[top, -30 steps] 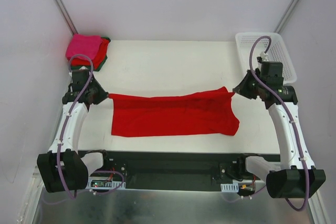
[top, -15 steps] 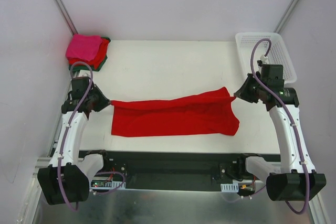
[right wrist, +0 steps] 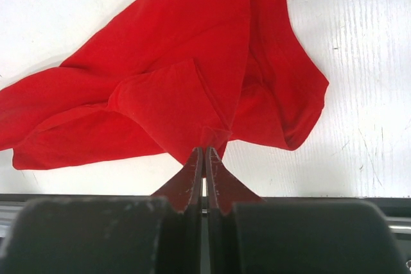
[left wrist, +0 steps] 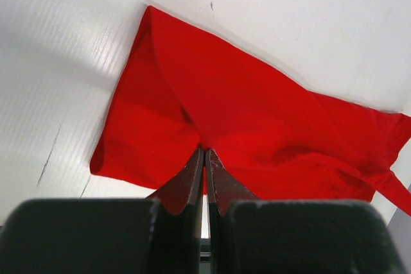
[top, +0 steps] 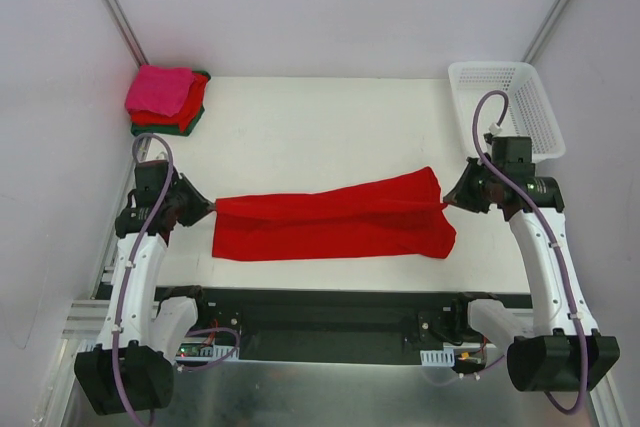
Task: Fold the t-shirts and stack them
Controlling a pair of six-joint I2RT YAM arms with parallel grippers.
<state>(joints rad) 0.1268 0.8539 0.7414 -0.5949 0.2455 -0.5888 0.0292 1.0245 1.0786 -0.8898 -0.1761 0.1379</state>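
A bright red t-shirt (top: 330, 225) lies stretched across the near half of the table, its far edge lifted and drawn toward the near side. My left gripper (top: 207, 208) is shut on the shirt's left far corner (left wrist: 204, 147). My right gripper (top: 446, 199) is shut on the right far corner (right wrist: 212, 139). Both wrist views show the cloth pinched between closed fingers, the rest of the red t-shirt (left wrist: 257, 113) (right wrist: 192, 81) hanging down to the table. A folded stack of t-shirts (top: 165, 99), hot pink on top of red and dark green, sits at the far left corner.
A white lattice basket (top: 508, 107) stands at the far right corner, just behind my right arm. The white table (top: 320, 127) ends at a black rail along the near edge. Grey walls close in on both sides.
Both grippers have pulled the shirt's far edge toward the near side, folding it over the lower part. The visible red band has become narrower.
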